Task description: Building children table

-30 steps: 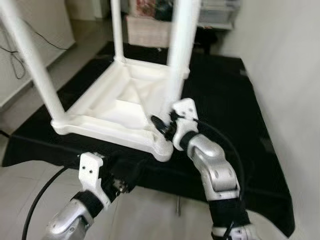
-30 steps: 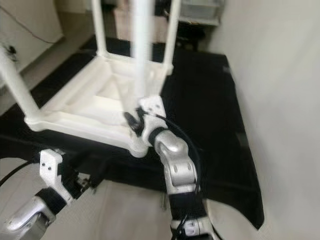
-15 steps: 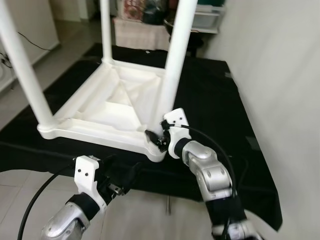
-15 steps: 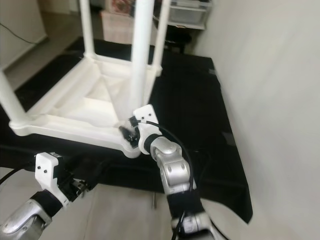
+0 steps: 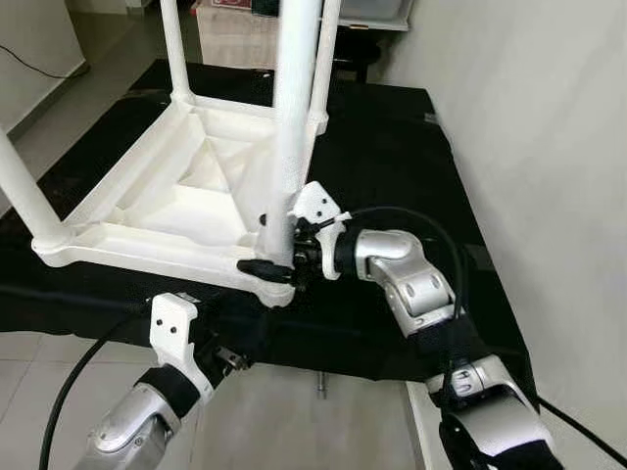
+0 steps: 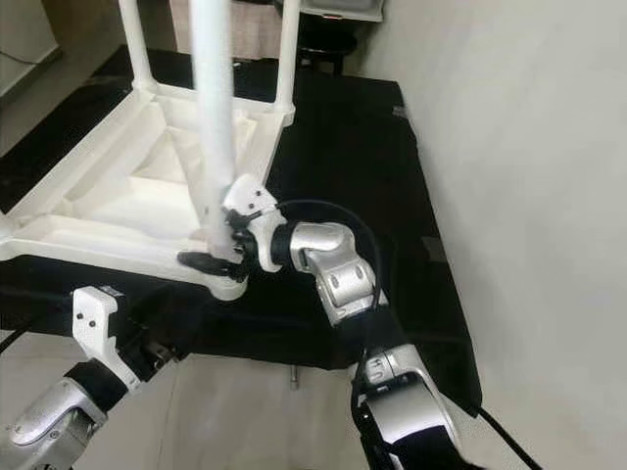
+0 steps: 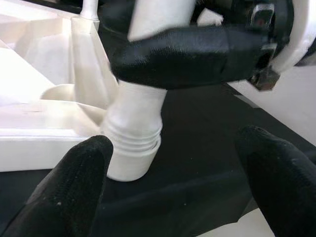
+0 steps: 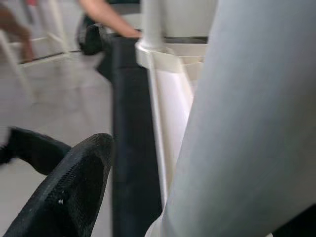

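The white children's table [image 5: 137, 220] lies upside down on a black mat [image 5: 392, 166], its legs standing upright. The near right leg [image 5: 292, 127] sits in its corner socket [image 7: 132, 148]. My right gripper [image 5: 277, 260] reaches in from the right at the foot of this leg, one black finger [image 5: 257, 266] crossing in front of it. In the right wrist view the leg [image 8: 247, 123] stands between the fingers, with a gap beside one finger [image 8: 64, 192], so the gripper is open. My left gripper [image 7: 173, 163] hovers open low in front of that corner.
A white wall [image 5: 549, 147] runs close along the right. The mat's front edge drops to a tiled floor [image 5: 323, 431]. Shelves and boxes [image 5: 235, 24] stand at the back. A person's arm [image 8: 106, 17] shows beyond the table in the right wrist view.
The camera has shifted, moving the table left in view. My right forearm has swung out to the right and its wrist has turned around the leg's foot. The left gripper keeps its place.
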Robot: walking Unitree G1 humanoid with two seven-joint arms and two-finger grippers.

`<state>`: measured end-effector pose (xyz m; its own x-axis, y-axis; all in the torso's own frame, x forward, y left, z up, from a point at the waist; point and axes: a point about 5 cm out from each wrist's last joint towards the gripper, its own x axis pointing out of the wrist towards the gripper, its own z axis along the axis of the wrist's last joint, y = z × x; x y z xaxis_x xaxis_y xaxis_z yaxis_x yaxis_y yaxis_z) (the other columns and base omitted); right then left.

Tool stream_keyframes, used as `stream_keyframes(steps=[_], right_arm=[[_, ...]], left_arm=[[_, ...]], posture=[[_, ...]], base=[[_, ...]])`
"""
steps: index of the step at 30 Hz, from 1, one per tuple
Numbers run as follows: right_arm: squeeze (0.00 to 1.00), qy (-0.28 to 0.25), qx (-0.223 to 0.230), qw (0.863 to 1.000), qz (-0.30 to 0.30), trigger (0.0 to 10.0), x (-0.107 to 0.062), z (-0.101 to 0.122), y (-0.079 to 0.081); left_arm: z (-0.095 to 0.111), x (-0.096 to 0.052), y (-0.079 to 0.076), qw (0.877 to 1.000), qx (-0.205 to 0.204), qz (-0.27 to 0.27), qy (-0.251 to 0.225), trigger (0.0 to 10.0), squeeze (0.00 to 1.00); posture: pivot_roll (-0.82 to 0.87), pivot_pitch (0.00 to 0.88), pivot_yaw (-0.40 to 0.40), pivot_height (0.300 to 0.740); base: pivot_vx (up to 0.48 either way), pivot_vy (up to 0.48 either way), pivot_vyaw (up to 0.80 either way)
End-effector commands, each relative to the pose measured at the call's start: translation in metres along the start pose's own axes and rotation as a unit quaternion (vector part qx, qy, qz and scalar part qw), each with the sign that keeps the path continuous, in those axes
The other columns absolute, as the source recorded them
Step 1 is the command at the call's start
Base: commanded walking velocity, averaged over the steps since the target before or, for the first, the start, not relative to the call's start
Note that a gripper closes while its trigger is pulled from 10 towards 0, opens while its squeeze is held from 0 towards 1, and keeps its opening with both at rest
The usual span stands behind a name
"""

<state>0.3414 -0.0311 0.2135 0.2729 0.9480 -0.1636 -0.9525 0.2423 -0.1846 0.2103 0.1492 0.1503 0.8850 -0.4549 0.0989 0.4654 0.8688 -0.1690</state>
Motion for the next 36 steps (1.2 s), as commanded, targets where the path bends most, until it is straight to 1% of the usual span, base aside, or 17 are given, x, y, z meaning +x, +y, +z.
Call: stream_keyframes(steps=[1,2,3,12,15,17,19,20,22,23,24,25,26,27,28,34,36], right_arm=[[0.0,-0.009,-0.001,1.0,0.025,8.0,0.007,0.005,0.002],[0.0,-0.008,-0.002,0.999,0.032,8.0,0.008,0.004,0.0],[0.0,0.003,-0.006,0.999,0.032,0.0,0.01,-0.001,-0.004],[0.0,0.016,0.004,0.999,0.028,0.0,0.007,-0.011,-0.006],[0.0,0.032,0.03,0.999,-0.003,0.0,-0.009,-0.024,-0.01],[0.0,0.036,0.036,0.999,-0.012,0.0,-0.013,-0.026,-0.011],[0.0,0.049,0.064,0.996,-0.049,0.0,-0.022,-0.035,-0.013],[0.0,0.051,0.087,0.991,-0.092,0.0,-0.027,-0.04,-0.013],[0.0,0.053,0.111,0.983,-0.139,0.0,-0.033,-0.046,-0.014],[0.0,0.061,0.132,0.949,-0.281,0.0,-0.046,-0.057,-0.013],[0.0,0.073,0.148,0.909,-0.384,0.0,-0.061,-0.065,-0.01],[0.0,0.073,0.148,0.909,-0.384,0.0,-0.061,-0.065,-0.01],[0.0,0.079,0.149,0.881,-0.441,0.0,-0.067,-0.069,-0.001],[0.0,0.079,0.149,0.881,-0.441,0.0,-0.067,-0.069,-0.001],[0.0,0.077,0.145,0.863,-0.477,0.0,-0.07,-0.069,0.005],[0.0,0.063,0.124,0.871,-0.471,0.0,-0.061,-0.062,0.004],[0.0,0.065,0.121,0.878,-0.458,0.0,-0.057,-0.06,0.006]], left_arm=[[-0.001,-0.001,-0.003,1.0,0.003,0.0,0.003,10.0,0.0],[0.0,-0.002,-0.003,1.0,0.003,0.0,0.003,10.0,0.0],[0.0,-0.002,-0.003,1.0,0.003,0.001,0.003,10.0,0.0],[0.001,-0.002,-0.004,1.0,0.003,0.0,0.004,10.0,0.0],[0.001,-0.002,-0.003,1.0,0.002,0.0,0.004,10.0,0.0],[0.001,-0.002,-0.003,1.0,0.002,0.0,0.004,10.0,0.0],[0.001,-0.002,-0.002,1.0,0.002,0.0,0.004,10.0,0.0],[0.001,-0.002,-0.001,1.0,0.002,0.0,0.004,10.0,0.0],[0.001,-0.002,-0.001,1.0,0.002,0.0,0.004,10.0,0.0],[0.001,-0.002,0.001,1.0,0.002,0.0,0.004,10.0,0.0],[0.001,-0.003,0.001,1.0,0.003,0.0,0.005,10.0,0.0],[0.001,-0.003,0.001,1.0,0.003,0.0,0.005,10.0,0.0],[0.002,-0.002,0.003,1.0,0.003,0.0,0.005,10.0,0.0],[0.002,-0.002,0.003,1.0,0.003,0.0,0.005,10.0,0.0],[0.001,-0.001,0.004,1.0,0.003,-0.002,0.006,10.0,0.0],[-0.001,0.0,0.005,1.0,0.0,-0.006,0.01,10.0,0.0],[0.0,0.0,0.006,1.0,-0.002,-0.004,0.008,10.0,0.0]], posture=[[0.06,0.139,-0.125,0.74],[0.06,0.139,-0.125,0.74],[0.06,0.142,-0.125,0.74],[0.06,0.148,-0.126,0.74],[0.04,0.151,-0.121,0.74],[0.04,0.151,-0.121,0.74],[0.03,0.153,-0.119,0.74],[0.03,0.153,-0.119,0.74],[0.03,0.153,-0.119,0.74],[0.01,0.151,-0.113,0.74],[0.01,0.151,-0.113,0.74],[0.01,0.151,-0.113,0.74],[0.01,0.155,-0.1,0.74],[0.01,0.155,-0.1,0.74],[0.0,0.141,-0.093,0.74],[0.01,0.138,-0.101,0.74],[0.01,0.138,-0.104,0.74]], base=[[0.0,0.0,0.0],[0.0,0.0,0.0],[0.0,0.0,0.0],[0.0,0.0,0.0],[0.0,0.0,0.0],[0.0,0.0,0.0],[0.0,0.0,0.0],[0.0,0.0,0.0],[0.0,0.0,0.0],[0.0,0.0,0.0],[0.0,0.0,0.0],[0.0,0.0,0.0],[0.0,0.0,0.0],[0.0,0.0,0.0],[0.0,0.0,0.0],[0.0,0.0,0.0],[0.0,0.0,0.0]])
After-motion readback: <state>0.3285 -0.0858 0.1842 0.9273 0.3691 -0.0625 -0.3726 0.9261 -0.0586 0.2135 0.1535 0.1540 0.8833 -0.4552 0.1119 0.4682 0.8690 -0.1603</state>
